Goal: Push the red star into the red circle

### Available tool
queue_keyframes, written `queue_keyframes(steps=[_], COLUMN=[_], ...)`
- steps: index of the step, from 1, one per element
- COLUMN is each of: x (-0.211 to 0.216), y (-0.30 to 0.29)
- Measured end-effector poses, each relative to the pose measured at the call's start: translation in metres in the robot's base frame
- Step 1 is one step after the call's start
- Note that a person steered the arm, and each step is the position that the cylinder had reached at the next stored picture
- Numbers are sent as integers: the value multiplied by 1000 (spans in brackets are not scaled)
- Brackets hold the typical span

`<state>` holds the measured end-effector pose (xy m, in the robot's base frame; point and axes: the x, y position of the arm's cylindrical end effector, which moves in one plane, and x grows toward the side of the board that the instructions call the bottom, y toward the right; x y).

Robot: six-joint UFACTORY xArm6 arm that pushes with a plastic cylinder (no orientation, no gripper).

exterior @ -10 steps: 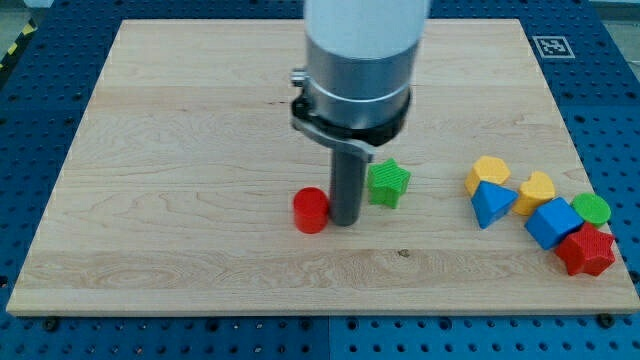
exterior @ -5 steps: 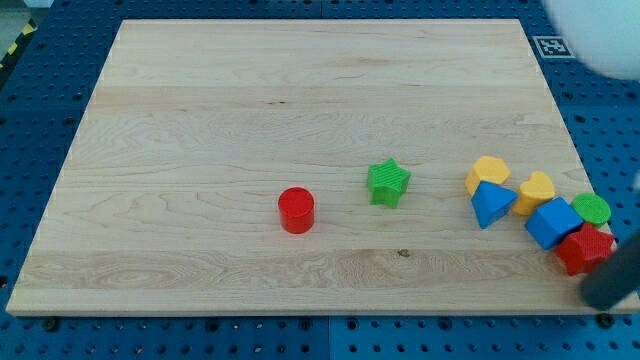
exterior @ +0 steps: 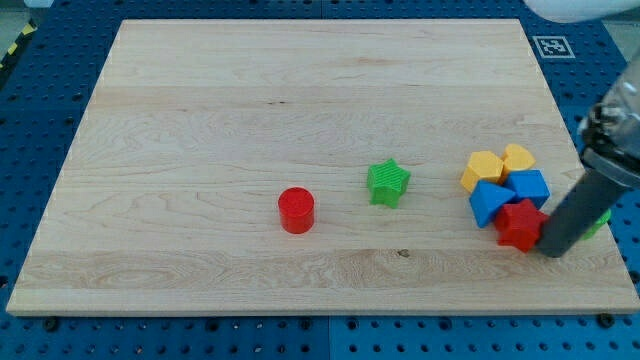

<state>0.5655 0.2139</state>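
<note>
Near the board's right edge, toward its bottom right corner, our rod, which has no jaws to open or close, presses my tip (exterior: 553, 250) against the right side of the red star (exterior: 519, 224). The star touches a blue block (exterior: 488, 201) in a cluster with two yellow blocks (exterior: 483, 167). The red circle (exterior: 296, 211) lies well apart, toward the bottom edge's middle, a green star (exterior: 388, 183) between.

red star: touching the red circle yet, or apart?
Apart. The red star sits at the view's right against my tip; the red circle lies well left, past the green star.
</note>
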Motion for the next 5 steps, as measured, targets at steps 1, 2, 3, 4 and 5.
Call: queue_keyframes(steps=[1, 2, 3, 4, 5], x=[0, -18, -35, -35, -3], y=[-41, -18, -14, -41, -53])
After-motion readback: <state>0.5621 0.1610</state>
